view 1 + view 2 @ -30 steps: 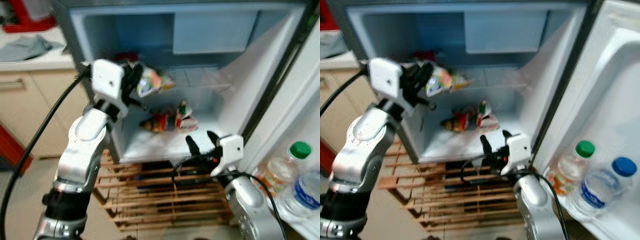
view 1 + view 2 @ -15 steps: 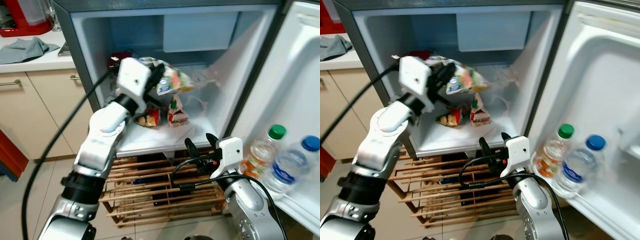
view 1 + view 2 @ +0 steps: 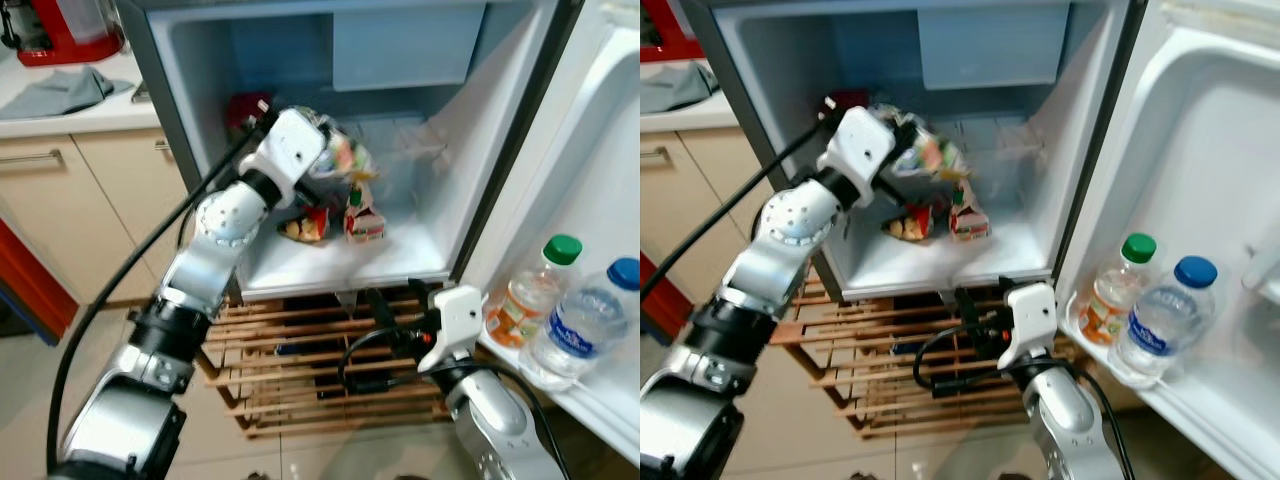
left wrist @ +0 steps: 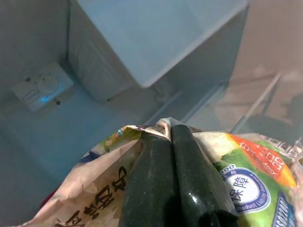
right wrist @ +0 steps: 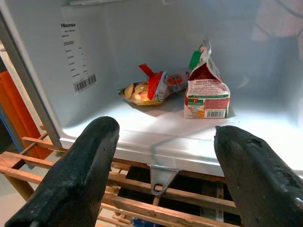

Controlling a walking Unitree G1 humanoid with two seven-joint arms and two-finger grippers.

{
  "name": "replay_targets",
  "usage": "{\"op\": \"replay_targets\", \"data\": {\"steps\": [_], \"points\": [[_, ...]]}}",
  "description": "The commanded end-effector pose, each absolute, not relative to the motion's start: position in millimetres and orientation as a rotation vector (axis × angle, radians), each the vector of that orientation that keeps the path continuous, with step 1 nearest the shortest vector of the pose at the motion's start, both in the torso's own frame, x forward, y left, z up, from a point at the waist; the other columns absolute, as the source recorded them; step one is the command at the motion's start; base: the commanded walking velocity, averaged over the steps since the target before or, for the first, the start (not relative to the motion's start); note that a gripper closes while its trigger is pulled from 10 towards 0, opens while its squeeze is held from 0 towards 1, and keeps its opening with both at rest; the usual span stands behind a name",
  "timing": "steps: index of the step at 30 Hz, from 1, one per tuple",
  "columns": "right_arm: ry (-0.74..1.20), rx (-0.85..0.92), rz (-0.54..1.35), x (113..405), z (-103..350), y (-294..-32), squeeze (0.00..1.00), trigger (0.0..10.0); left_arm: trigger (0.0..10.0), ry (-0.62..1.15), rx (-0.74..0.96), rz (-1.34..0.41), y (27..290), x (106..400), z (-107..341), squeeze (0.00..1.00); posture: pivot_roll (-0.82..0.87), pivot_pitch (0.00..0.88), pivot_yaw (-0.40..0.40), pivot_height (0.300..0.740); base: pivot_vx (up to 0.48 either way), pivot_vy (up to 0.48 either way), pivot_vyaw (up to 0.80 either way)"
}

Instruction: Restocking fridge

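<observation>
Over the last second the left arm has carried its bag deeper into the fridge (image 3: 190, 130), from the mouth of the compartment to a spot over the bottom shelf; the right arm has hardly changed.

The fridge stands open, its door (image 3: 1200, 200) swung to the robot's right with two bottles (image 3: 1140, 315) in the door rack. On the white bottom shelf (image 3: 300, 270) lie a small carton (image 5: 204, 92) and, just beside it, a snack packet (image 5: 147, 87).

The left tool (image 4: 173, 179) is clamped tight on the top fold of a printed bag (image 3: 340, 160), fingers pressed together with the bag's paper edge between them. The bag hangs in the air inside the compartment, above and slightly in front of the carton and packet.

The right tool (image 5: 165, 165) waits low before the shelf's front edge, fingers spread wide and holding nothing.

The risks I see: released from this height, the bag could land on the carton and tip it, or slide forward off the shelf lip onto the wooden rack (image 3: 330, 390) below. The grip is on the fold alone, so the bag might also tear or slip free early.
</observation>
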State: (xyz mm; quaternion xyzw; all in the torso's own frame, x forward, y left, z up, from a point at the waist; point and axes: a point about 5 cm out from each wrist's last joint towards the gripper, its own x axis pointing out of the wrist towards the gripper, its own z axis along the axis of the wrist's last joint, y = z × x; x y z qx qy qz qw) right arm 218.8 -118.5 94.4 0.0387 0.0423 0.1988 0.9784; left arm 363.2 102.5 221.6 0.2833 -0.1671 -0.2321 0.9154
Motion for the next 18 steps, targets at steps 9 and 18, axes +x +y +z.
{"op": "replay_targets", "data": {"steps": [9, 18], "points": [[0.087, 0.074, 0.422, 208.3, 96.0, -112.5, 0.08, 10.0, 10.0, -0.482, 0.693, -0.506, 106.9, 374.5, 247.0, 0.00, -0.18, 0.000, 0.076, 0.740, 0.000, 0.000, 0.00], [0.089, 0.077, 0.418, 201.6, 98.5, -108.7, 0.08, 10.0, 10.0, -0.538, 0.740, -0.588, 96.8, 371.8, 253.4, 0.00, -0.19, 0.000, 0.091, 0.740, 0.000, 0.000, 0.00]]}}
